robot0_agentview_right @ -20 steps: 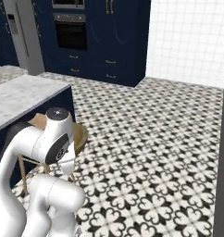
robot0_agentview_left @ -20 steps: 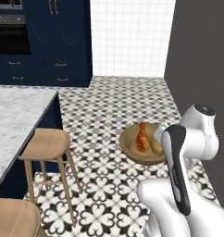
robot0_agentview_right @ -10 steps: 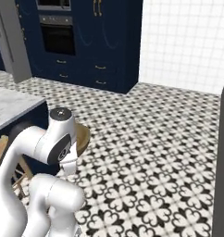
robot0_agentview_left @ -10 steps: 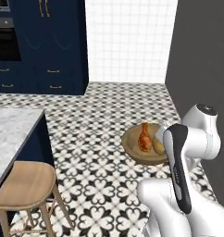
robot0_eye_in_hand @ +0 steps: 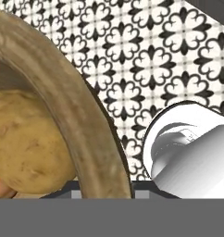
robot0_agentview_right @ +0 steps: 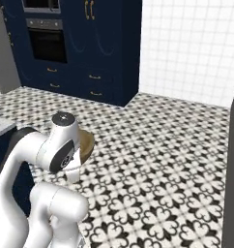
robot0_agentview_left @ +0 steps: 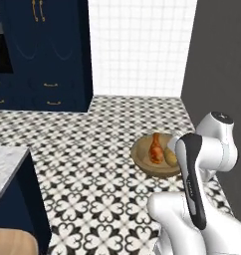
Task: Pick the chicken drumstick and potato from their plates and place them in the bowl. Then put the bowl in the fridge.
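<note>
- Patterned black-and-white floor tile (robot0_agentview_left: 92, 164) runs through the whole kitchen, with a white tiled wall (robot0_agentview_left: 142, 45) at the back and navy cabinets (robot0_agentview_left: 48, 55) with gold handles off to the left.
- From the right base view you also get a built-in oven (robot0_agentview_right: 46, 41) set into those navy cabinets, drawers under it.
- Dark grey flat surface (robot0_agentview_left: 219, 69) goes up the right side of the left base view; can't tell what it is from here.
- A bit of pale stone counter (robot0_agentview_left: 5, 167) on a navy base pokes in at the lower left, and the top of a wooden stool (robot0_agentview_left: 13, 244) sits in the bottom corner just under it.
- The bowl (robot0_agentview_left: 155, 157) is up off the floor, carried out in front of the arm, tan-brown wood and roughly level.
- Inside it, the chicken drumstick (robot0_agentview_left: 156, 148) stands with its narrow end up toward the back, and the potato (robot0_agentview_left: 171, 157) sits right beside it on the right, touching.
- In the right base view just a brown sliver of the bowl's rim peeks out behind the arm's upper joint.
- Hand view is super close: the bowl's rim sweeps across as a thick wooden arc, the potato fills the lower left inside it, and there's a tiny orange bit of drumstick at the bottom edge.
- The gripper itself is tucked behind the arm, fingertips not really visible. It's clenched on the bowl's rim, going by how the rim runs right down to the bottom of the hand view.
</note>
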Robot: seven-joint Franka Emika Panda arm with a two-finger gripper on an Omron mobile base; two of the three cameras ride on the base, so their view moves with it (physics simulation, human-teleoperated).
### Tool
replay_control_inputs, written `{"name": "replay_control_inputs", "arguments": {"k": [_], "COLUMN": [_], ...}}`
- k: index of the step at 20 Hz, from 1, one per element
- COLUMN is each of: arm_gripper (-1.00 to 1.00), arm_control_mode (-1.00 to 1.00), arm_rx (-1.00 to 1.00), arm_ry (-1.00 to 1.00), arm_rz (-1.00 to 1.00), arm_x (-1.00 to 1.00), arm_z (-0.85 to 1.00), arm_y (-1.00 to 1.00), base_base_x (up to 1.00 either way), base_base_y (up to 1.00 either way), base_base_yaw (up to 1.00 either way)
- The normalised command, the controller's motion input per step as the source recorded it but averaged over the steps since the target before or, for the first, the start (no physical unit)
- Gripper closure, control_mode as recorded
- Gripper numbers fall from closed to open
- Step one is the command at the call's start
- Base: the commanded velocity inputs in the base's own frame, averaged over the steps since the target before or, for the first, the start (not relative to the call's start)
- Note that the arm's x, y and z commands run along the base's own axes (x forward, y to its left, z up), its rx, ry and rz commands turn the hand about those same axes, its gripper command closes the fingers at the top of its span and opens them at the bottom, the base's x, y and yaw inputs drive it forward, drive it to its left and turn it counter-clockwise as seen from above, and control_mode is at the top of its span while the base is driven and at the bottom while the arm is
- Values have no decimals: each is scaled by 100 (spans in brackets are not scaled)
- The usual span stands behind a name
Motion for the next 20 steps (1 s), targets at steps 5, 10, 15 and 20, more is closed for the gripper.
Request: {"name": "replay_control_inputs", "arguments": {"k": [5,10,15,20], "arm_gripper": [100,100,100,100], "arm_control_mode": [100,100,100,100], "arm_rx": [0,0,0,0], "arm_ry": [0,0,0,0], "arm_rz": [0,0,0,0], "arm_x": [0,0,0,0], "arm_z": [0,0,0,0], "arm_y": [0,0,0,0], "base_base_x": [100,100,100,100], "base_base_y": [0,0,0,0], "base_base_yaw": [0,0,12,33]}}
